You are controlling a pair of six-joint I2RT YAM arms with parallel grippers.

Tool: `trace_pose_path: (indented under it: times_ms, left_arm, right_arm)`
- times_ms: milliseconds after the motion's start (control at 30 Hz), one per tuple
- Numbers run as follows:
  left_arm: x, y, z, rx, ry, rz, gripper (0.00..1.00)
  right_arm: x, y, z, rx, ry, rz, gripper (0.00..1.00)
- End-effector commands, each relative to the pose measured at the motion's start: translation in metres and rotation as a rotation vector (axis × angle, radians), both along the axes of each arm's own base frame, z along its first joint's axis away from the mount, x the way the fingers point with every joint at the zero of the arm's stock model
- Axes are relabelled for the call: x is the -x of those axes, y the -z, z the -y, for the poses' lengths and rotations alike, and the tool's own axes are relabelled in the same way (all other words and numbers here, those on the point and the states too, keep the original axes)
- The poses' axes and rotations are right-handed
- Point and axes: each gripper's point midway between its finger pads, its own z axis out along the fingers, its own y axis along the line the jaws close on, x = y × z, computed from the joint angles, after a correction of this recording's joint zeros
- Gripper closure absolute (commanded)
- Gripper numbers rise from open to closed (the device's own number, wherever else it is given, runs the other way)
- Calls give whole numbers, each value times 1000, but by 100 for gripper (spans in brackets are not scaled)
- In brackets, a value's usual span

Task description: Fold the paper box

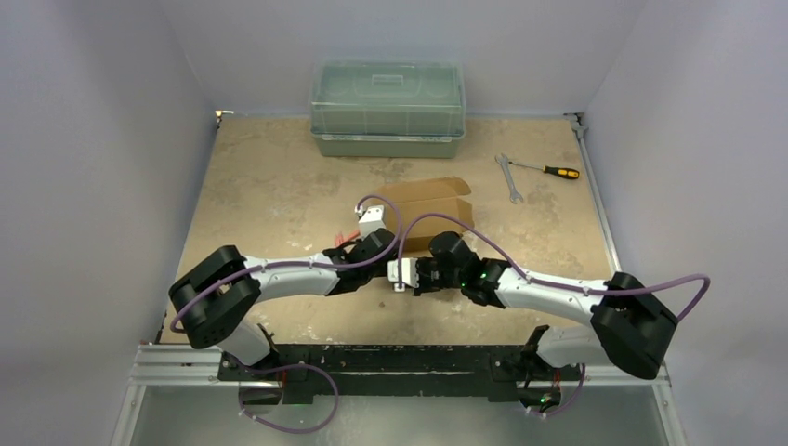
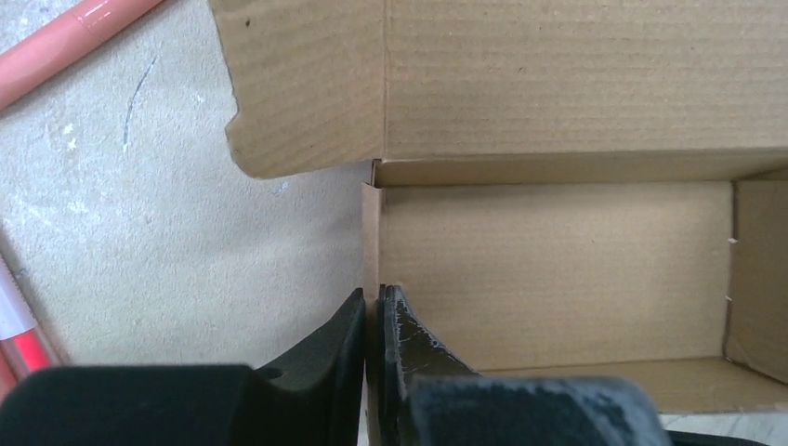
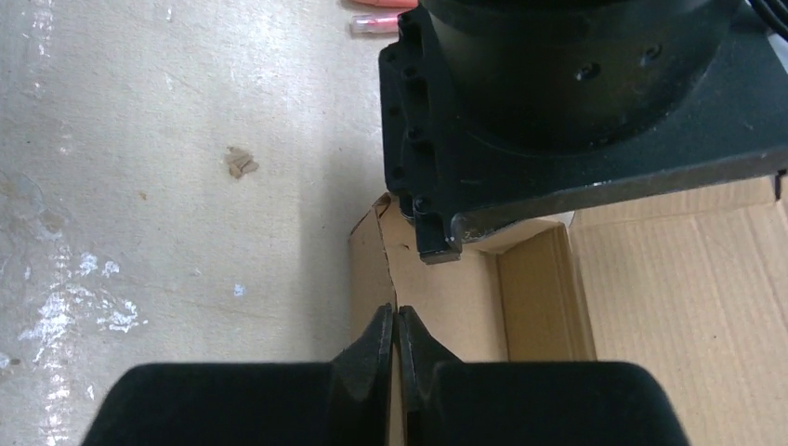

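The paper box (image 1: 435, 206) is a brown cardboard carton lying open-topped in the middle of the table, one flap raised at the back. In the left wrist view its inside (image 2: 558, 269) lies in the right half of the frame. My left gripper (image 2: 373, 299) is shut on the thin edge of the box's end wall, one finger outside and one inside. In the right wrist view my right gripper (image 3: 396, 314) is shut on another wall edge of the box (image 3: 465, 297), just below the left arm's black wrist (image 3: 576, 102). From above, both grippers (image 1: 395, 240) (image 1: 423, 257) meet at the box's near left corner.
A green translucent bin (image 1: 387, 110) stands at the back edge. A wrench (image 1: 509, 177) and a yellow-handled screwdriver (image 1: 550, 170) lie at the back right. A pink-red pen (image 2: 74, 32) lies on the table left of the box. Grey walls enclose the table.
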Motion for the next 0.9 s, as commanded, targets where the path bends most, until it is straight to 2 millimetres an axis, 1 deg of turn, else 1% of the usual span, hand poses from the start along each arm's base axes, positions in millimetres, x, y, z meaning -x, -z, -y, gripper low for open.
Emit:
trace_pose_path:
  times_ms: [0,67,200,300,367,467,533,600,733,800,867]
  left_arm:
    - [18,6,-4,22,16,-57,90]
    - [18,5,-6,29,2,-55,85]
    - [19,4,-7,40,-6,-54,79]
    - [19,5,-8,40,-9,-54,78]
    - [18,8,-10,30,-16,-54,78]
    - [15,11,-13,9,-32,-49,80]
    - [12,12,-16,-21,-41,-42,81]
    - [8,12,-18,-54,-43,-34,84]
    - [2,13,-20,-121,-34,-21,100]
    - [-1,14,-21,-157,-23,-16,100]
    - [-3,15,-24,-202,-16,-8,100]
  right_arm:
    - [-18,-15,-4,-60,80,47,96]
    - [-17,-12,-4,-56,77,41,96]
    - [-21,-12,-4,-59,102,42,98]
    - [-20,-11,-5,-62,105,29,98]
    - [-18,-10,-6,-58,91,18,95]
    - [-8,-8,-8,-51,47,-14,87]
    - [-3,-11,-10,-55,18,-30,80]
    - [1,-17,-12,-65,-5,-42,71]
    - [11,-30,-14,-78,-51,-67,53]
    - [18,-40,-15,-86,-89,-76,45]
    - [28,-51,-16,-96,-144,-91,40]
